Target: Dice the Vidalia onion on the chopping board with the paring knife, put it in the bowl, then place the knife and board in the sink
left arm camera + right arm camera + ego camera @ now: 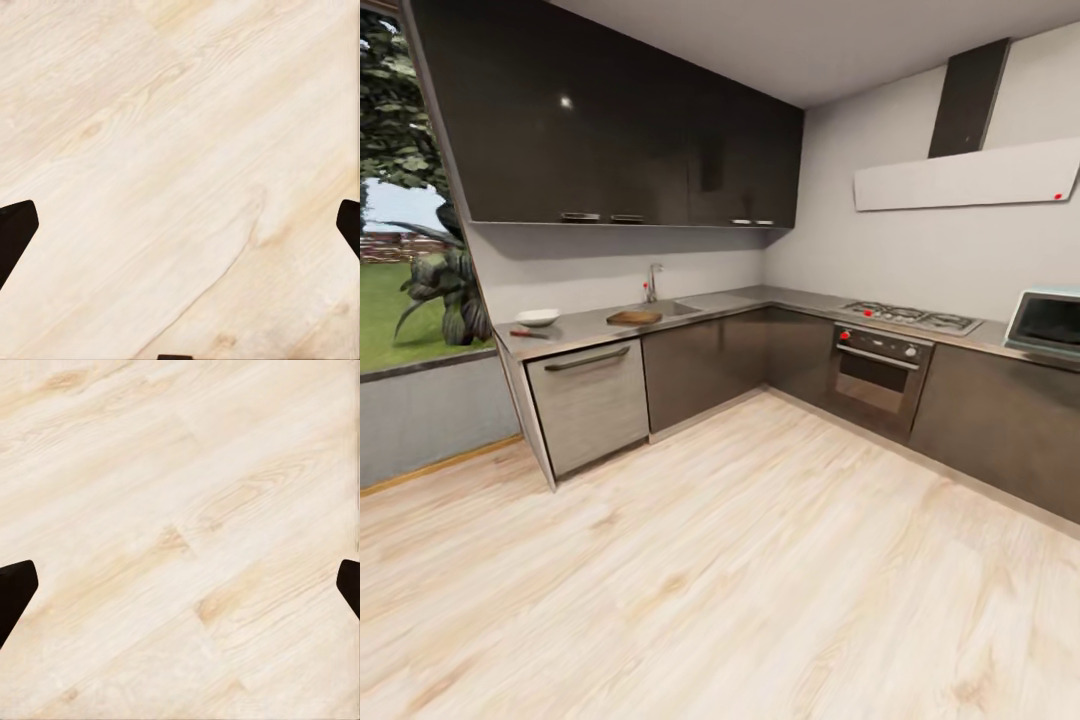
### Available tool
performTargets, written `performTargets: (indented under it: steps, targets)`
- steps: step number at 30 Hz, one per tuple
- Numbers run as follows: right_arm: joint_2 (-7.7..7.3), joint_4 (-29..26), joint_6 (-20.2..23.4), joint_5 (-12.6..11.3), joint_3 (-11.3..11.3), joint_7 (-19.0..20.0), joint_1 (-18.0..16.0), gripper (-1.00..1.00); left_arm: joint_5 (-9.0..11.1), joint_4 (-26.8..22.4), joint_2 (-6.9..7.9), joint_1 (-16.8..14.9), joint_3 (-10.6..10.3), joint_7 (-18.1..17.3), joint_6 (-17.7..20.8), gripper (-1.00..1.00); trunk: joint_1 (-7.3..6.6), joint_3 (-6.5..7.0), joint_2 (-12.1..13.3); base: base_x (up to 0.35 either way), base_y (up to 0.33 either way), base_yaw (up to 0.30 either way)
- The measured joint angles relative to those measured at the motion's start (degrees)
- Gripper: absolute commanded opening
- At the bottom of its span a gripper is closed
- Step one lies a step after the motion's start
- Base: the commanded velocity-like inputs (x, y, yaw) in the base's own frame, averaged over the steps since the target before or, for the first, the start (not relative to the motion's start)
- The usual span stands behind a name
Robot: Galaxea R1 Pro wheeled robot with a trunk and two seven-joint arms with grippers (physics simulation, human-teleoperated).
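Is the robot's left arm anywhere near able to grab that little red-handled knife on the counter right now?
Probably not. The paring knife lies on the countertop beside the bowl, across a wide stretch of wood floor. The left gripper hangs open over bare floor, so the robot would likely have to drive closer first.

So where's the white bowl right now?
In the head view, the shallow white bowl sits at the dark grey countertop's left end, left of the brown wooden chopping board.
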Motion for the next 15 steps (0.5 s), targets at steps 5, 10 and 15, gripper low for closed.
performTargets:
  steps: [5,10,15]
  targets:
    - [0.03,0.00,0.00,0.02,0.00,0.00,0.01,1.00,-0.04,0.00,0.01,0.00,0.00,0.00,0.00,1.00,0.00,0.00,0.00,0.257,-0.217,0.000]
    - [-0.01,0.01,0.00,0.03,0.08,0.06,0.01,1.00,-0.04,-0.07,0.06,0.00,0.01,0.00,0.00,1.00,-0.01,0.00,0.00,0.287,-0.140,0.000]
    - [0.00,0.01,0.00,0.05,0.11,0.08,0.01,1.00,-0.05,-0.05,0.09,0.01,0.02,0.00,0.01,1.00,-0.01,0.00,0.00,0.308,-0.030,0.000]
